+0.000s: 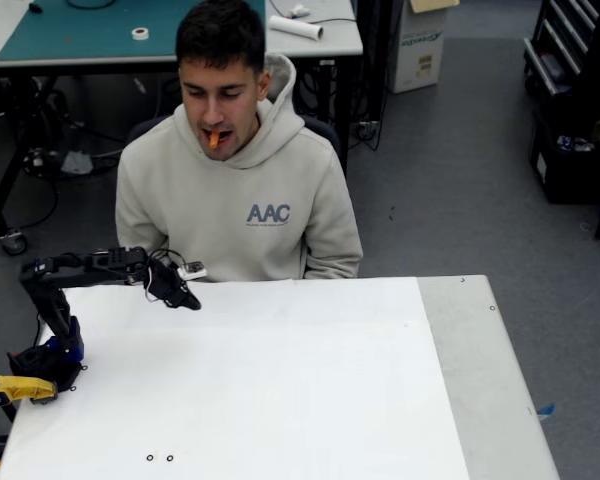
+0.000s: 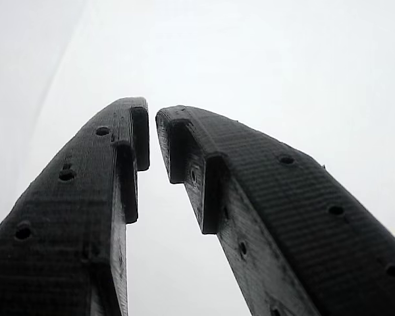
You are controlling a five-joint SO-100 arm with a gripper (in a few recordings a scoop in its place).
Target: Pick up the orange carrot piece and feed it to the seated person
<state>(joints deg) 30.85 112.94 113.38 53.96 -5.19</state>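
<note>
In the wrist view the gripper [image 2: 151, 135] is pointing at the white table [image 2: 303, 72], its jaws nearly together with a thin gap, gripping nothing. In the fixed view it [image 1: 185, 299] is hovering near the table's far edge. Well beyond it, the seated person [image 1: 238, 190] is holding the orange carrot piece [image 1: 213, 139] in the mouth.

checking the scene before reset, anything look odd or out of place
Nothing is spilled or damaged. The small orange carrot piece sticks out of the seated person's mouth, and the black gripper hangs empty, almost shut, above the white table.
</note>
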